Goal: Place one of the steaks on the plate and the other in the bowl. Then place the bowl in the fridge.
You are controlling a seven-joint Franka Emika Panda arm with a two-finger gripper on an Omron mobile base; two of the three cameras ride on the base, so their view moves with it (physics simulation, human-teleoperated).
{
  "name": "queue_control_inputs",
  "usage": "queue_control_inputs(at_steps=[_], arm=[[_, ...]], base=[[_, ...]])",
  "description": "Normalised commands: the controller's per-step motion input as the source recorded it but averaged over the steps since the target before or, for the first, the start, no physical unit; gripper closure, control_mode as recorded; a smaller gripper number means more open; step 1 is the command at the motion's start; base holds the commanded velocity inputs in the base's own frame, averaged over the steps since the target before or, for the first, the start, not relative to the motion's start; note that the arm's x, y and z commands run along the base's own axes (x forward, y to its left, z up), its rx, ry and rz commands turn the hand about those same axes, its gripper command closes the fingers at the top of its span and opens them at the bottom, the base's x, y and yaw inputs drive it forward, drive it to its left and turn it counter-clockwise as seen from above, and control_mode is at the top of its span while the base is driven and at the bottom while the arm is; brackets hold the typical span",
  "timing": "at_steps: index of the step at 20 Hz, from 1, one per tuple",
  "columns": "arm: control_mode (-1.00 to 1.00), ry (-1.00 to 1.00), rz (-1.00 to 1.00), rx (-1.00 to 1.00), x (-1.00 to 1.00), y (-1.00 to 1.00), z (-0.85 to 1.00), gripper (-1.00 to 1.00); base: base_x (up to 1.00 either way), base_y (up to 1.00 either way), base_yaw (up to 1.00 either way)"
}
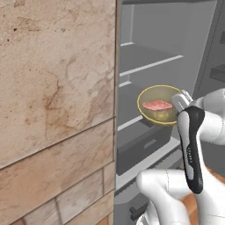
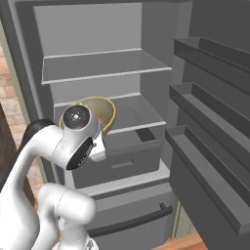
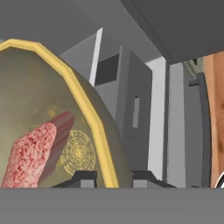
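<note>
**Bowl with steak held at the open fridge**

Kitchen wall of tan stone tiles (image 1: 52,110) is seen filling the left side of the left base view, ending at the edge of the fridge (image 2: 97,29), which stands open. Grey shelves (image 2: 105,66) are shown inside, with a drawer (image 2: 122,161) under the lowest shelf and three door bins (image 2: 210,102) on the opened door at the right. A dark bar handle (image 2: 129,222) is seen on the lower front.

The arm (image 1: 191,145) is reached forward into the opening. The bowl (image 1: 158,105) is held at the level of the lower shelf, above the drawer, and is tilted slightly; whether it rests on the shelf cannot be told. Its yellow rim is clamped between the fingers of the gripper (image 3: 113,179), one fingertip inside the wall and one outside.

The raw pink steak (image 1: 157,105) is seen lying inside the bowl, against its bottom.
</note>
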Motion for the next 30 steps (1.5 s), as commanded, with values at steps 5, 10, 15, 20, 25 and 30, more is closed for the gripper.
queue_control_inputs(at_steps=[5,10,15,20,25,30], arm=[[-1.0,0.06,0.0,0.0,0.84,0.02,0.0,1.0],[-1.0,0.06,0.05,0.04,0.63,0.0,-0.07,1.0],[-1.0,0.03,0.02,0.08,0.45,0.05,-0.23,1.0],[-1.0,0.0,0.0,0.03,0.45,0.12,-0.24,1.0],[-1.0,0.0,0.0,0.0,0.49,0.23,-0.31,1.0],[-1.0,0.01,0.0,0.0,0.55,0.11,-0.33,1.0]], base=[[0.0,0.0,0.0],[0.0,0.0,0.0],[0.0,0.0,0.0],[0.0,0.0,0.0],[0.0,0.0,0.0],[0.0,0.0,0.0]])
